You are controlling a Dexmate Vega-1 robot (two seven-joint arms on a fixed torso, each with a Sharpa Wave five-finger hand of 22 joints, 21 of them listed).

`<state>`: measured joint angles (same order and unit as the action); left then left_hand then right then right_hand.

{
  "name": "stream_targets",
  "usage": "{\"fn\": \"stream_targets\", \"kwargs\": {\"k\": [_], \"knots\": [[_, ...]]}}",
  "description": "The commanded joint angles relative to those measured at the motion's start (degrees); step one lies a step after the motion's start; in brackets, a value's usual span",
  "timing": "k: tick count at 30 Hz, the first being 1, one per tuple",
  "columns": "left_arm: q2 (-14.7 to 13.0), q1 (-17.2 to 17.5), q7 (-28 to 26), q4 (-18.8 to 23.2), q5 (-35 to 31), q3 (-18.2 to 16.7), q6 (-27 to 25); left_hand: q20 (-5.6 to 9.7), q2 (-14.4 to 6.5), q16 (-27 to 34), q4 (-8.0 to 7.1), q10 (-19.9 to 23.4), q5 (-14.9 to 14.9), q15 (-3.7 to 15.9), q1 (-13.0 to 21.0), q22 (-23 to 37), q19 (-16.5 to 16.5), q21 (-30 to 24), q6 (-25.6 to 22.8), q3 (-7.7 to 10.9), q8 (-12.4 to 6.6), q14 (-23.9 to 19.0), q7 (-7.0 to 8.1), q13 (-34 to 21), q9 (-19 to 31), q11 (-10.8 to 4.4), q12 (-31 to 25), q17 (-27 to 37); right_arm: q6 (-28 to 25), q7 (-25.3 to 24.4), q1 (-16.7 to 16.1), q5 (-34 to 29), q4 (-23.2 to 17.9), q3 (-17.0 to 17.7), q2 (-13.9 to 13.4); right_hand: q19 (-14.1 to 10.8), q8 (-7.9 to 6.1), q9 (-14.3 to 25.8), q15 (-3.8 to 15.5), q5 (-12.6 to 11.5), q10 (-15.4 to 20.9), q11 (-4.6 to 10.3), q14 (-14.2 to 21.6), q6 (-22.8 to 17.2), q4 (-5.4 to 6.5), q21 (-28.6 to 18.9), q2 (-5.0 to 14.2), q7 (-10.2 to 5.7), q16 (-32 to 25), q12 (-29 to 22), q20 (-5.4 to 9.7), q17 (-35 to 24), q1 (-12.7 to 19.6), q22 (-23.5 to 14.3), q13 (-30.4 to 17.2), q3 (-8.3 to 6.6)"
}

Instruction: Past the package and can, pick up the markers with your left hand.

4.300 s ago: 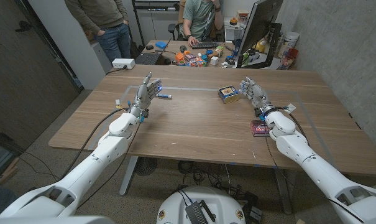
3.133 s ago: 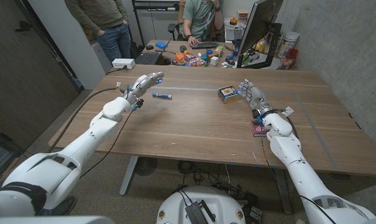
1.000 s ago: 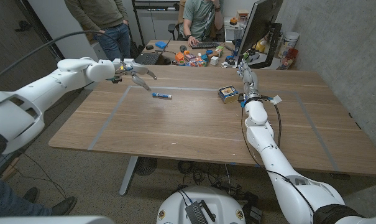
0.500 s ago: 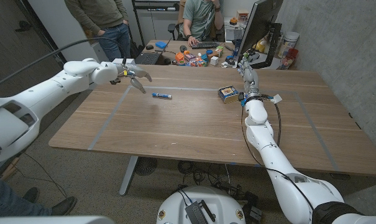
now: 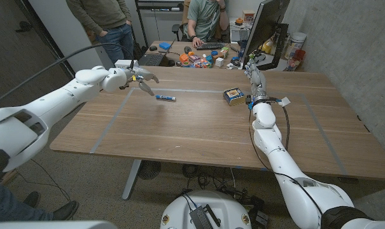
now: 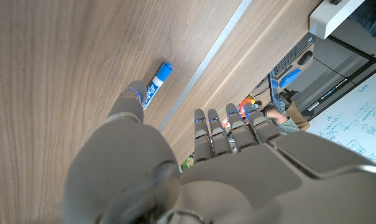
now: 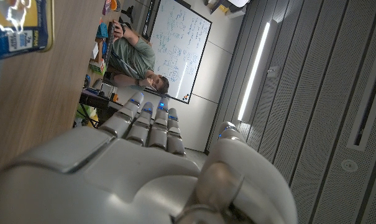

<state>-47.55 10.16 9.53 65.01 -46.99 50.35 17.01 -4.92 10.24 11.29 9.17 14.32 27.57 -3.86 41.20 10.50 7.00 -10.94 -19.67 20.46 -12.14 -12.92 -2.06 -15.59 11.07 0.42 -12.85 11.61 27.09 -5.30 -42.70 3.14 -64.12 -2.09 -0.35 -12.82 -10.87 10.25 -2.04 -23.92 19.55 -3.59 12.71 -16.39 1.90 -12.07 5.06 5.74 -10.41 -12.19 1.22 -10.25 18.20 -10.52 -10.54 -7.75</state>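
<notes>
The blue marker (image 5: 165, 97) lies flat on the desk (image 5: 198, 127), long axis across it, cap end away from the package (image 5: 234, 96). The left hand (image 5: 140, 79), fingers (image 6: 222, 127) spread and empty, has dropped closer above it. The right hand (image 5: 255, 81) stays raised, fingers apart.

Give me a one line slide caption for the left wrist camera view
Left hand hovers open above the wooden table, fingers extended, with the blue marker lying just beyond it.
</notes>
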Motion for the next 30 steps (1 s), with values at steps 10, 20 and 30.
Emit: {"fn": "stream_targets", "kwargs": {"k": [10,20,30], "knots": [[7.34,-1.61,1.41,-11.20,6.07,1.50,1.26,-0.04,-0.75,0.64,-0.38,0.97,0.08,0.14,0.09,0.16,0.37,-0.54,-1.54,-0.53,-0.63,-0.77,-0.57,-0.59,0.29,-0.17,-0.95,0.19,-3.02,1.47,-0.48,0.47,-1.64,0.30,-1.26,0.45,-0.43,0.30,0.09,-0.20,0.41,-0.21,0.51,-0.40,0.00,0.20,-0.24,-0.18,-0.33,-0.39,-0.29,-0.17,-0.48,-0.20,-0.08,0.60],[8.90,-3.62,2.56,-13.57,4.07,3.94,0.60,-0.12,-0.85,0.78,-0.52,1.69,0.03,0.19,-0.05,0.18,0.32,-0.60,-2.11,-0.79,-0.76,-0.99,-0.49,-0.83,0.28,-0.47,-1.36,0.24,-1.51,1.67,0.46,1.06,1.17,0.82,-1.08,0.62,-0.40,0.30,0.11,-0.29,0.46,-0.27,0.54,-0.46,-0.04,0.26,-0.26,-0.21,-0.31,-0.37,-0.31,-0.17,-0.58,-0.20,-0.09,0.77],[10.89,-5.36,2.84,-15.64,0.94,6.55,-0.80,0.02,-0.96,1.09,-0.62,2.26,-0.03,0.16,-0.15,0.20,0.91,-0.89,-2.87,-1.05,-0.93,-1.73,-0.55,-1.06,0.27,-0.30,-1.70,0.28,1.85,2.20,1.71,2.22,5.62,1.88,-0.72,0.70,-0.36,0.31,0.10,-0.38,0.52,-0.25,0.56,-0.46,-0.11,0.28,-0.27,-0.28,-0.29,-0.36,-0.37,-0.15,-0.64,-0.20,-0.09,0.93]]}}
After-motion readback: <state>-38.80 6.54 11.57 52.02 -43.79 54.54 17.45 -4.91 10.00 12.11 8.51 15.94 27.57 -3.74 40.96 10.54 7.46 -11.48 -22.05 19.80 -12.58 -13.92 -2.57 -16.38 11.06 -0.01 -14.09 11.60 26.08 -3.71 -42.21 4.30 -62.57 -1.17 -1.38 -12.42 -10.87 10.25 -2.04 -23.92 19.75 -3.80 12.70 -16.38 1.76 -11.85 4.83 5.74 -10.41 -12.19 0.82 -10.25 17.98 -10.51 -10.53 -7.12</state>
